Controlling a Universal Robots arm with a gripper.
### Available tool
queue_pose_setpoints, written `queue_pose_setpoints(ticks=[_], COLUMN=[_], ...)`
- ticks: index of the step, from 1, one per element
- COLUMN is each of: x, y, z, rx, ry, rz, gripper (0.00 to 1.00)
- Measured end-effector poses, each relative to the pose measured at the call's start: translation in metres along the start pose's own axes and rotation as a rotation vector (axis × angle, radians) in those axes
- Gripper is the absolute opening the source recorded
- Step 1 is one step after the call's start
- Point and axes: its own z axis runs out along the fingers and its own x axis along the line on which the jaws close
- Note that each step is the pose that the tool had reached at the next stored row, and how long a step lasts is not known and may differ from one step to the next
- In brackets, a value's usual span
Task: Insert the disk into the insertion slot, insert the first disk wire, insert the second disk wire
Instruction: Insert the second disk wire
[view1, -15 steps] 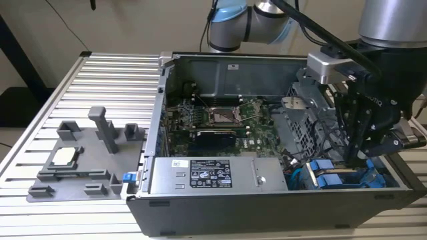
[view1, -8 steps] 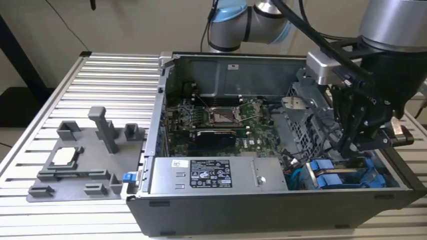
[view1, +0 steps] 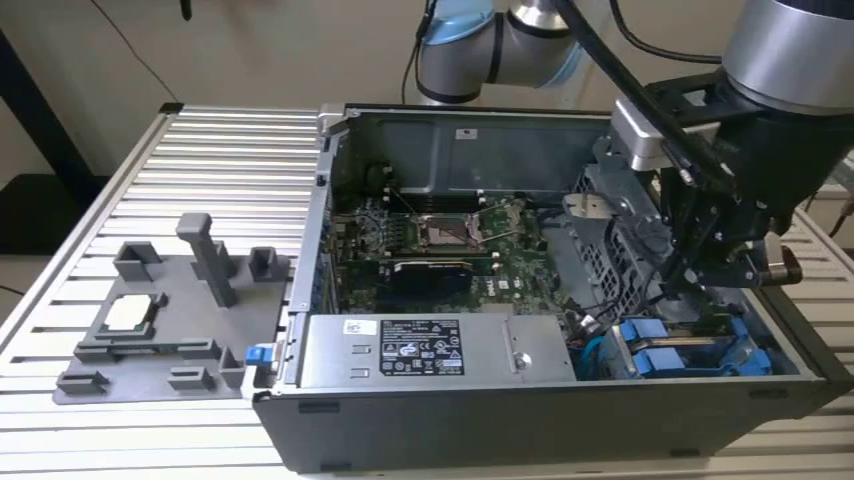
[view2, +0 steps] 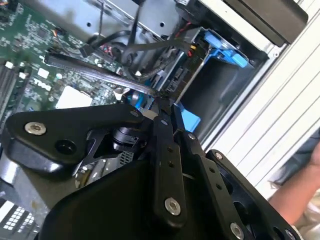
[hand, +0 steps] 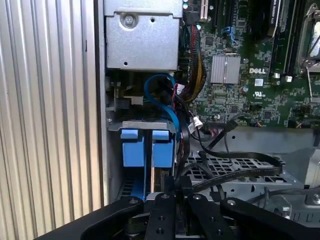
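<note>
The open computer case (view1: 561, 260) leaves little room at its corner on the exterior view's right. There the claw (hand: 172, 187) hangs low between the grey drive cage (hand: 235, 167) and the case wall (hand: 100, 125), its fingers closed together just over the blue carrier tabs (hand: 147, 147) of the seated disk (view1: 687, 350). Black cables (hand: 235, 172) loop across the cage close beside the claw, and a blue cable (hand: 160, 92) arcs above the tabs. The power-supply box (view1: 434, 350) blocks the near side. Over the motherboard (view1: 427, 235) the case is open from above. On the bench (view1: 200, 160), the slatted surface beyond the grey fixture tray (view1: 160, 330) offers free passage.
</note>
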Motion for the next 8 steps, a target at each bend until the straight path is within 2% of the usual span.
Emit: queue_pose_setpoints(ticks=[1, 2, 8], x=[0.0006, 0.0012, 0.0028], y=[-0.0006, -0.0022, -0.0144], z=[0.0000, 0.0003, 0.0021], rx=[-0.0003, -0.0072, -0.0635], ry=[-0.0130, -0.0149, -0.0159], rz=[0.002, 0.003, 0.006], gripper=[0.16, 0.16, 0.16])
